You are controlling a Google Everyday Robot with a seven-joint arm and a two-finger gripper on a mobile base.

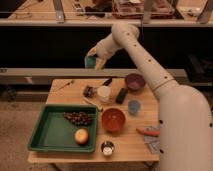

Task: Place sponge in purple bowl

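- The sponge (89, 61), a teal block, is in the air above the far left part of the wooden table (62, 94), well clear of the tabletop.
- The gripper (93, 62) holds it there, fingers clamped on the sponge. They cover part of it, so only one teal face shows.
- The purple bowl (134, 81) stands upright at the far right of the table, well apart from the sponge and lower than it.
- No lettering can be read on anything. If the black block (121, 95) or the small dark item (89, 91) beside the white cup (104, 93) bears print, it cannot be made out.
- The green tray (50, 131) at the front left holds a bunch of dark grapes (77, 118) and a round orange-yellow fruit (81, 136).
- The orange bowl (113, 120) sits just right of the tray, with the blue cup (133, 107) behind it to the right.
- A small round tin (107, 148) stands near the front edge; what is in it cannot be told.
- The arm's white body hides the table's front right corner and part of the grey-blue cloth (151, 143). An orange-red item (146, 132) lies touching the cloth, its right end hidden.
- The shelf along the top is cut off, and the things on it cannot be identified.
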